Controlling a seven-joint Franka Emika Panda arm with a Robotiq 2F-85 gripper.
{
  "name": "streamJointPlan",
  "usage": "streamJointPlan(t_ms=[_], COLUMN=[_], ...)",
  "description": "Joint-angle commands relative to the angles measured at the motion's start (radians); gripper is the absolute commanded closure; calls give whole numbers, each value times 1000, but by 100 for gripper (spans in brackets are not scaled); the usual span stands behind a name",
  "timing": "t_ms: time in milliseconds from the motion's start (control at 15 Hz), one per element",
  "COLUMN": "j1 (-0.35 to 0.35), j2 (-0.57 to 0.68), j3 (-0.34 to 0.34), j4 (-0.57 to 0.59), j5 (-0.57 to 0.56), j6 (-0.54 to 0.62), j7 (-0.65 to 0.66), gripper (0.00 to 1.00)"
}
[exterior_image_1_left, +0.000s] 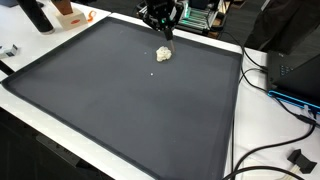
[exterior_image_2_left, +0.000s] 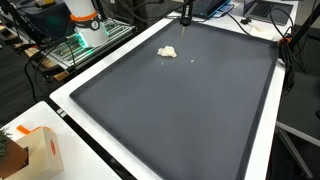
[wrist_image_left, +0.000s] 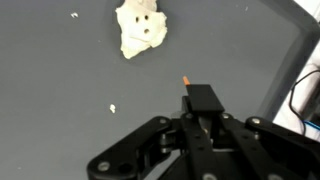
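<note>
A white crumpled lump (exterior_image_1_left: 164, 53) lies on the dark grey mat (exterior_image_1_left: 120, 100) near its far edge. It also shows in the other exterior view (exterior_image_2_left: 168, 51) and at the top of the wrist view (wrist_image_left: 141, 28). My gripper (exterior_image_1_left: 166, 30) hovers just above and behind the lump, also seen in the other exterior view (exterior_image_2_left: 186, 17). In the wrist view its fingers (wrist_image_left: 200, 98) are pressed together on a thin object with an orange tip (wrist_image_left: 186, 77) that pokes out past the fingertips. The rest of that object is hidden.
A small white crumb (wrist_image_left: 112, 108) lies on the mat near the lump. The mat sits on a white table (exterior_image_2_left: 75, 110). Cables (exterior_image_1_left: 285, 95) and equipment lie along one side. An orange-and-white box (exterior_image_2_left: 40, 150) stands at a table corner.
</note>
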Motion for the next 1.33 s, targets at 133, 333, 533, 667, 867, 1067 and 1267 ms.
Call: streamJointPlan(t_ms=[133, 333, 533, 667, 867, 1067, 1267], j1=[-50, -56, -63, -66, -71, -72, -76], j2=[52, 87, 123, 144, 163, 173, 177], j3=[28, 27, 25, 21, 17, 12, 7], j4=[-6, -8, -7, -6, -7, -12, -19], j5=[262, 322, 353, 346, 328, 312, 304], j6=[-17, -25, -42, -61, -84, -82, -82], j7=[-303, -371, -397, -382, -361, -331, -302], gripper=[97, 97, 97, 97, 97, 97, 97])
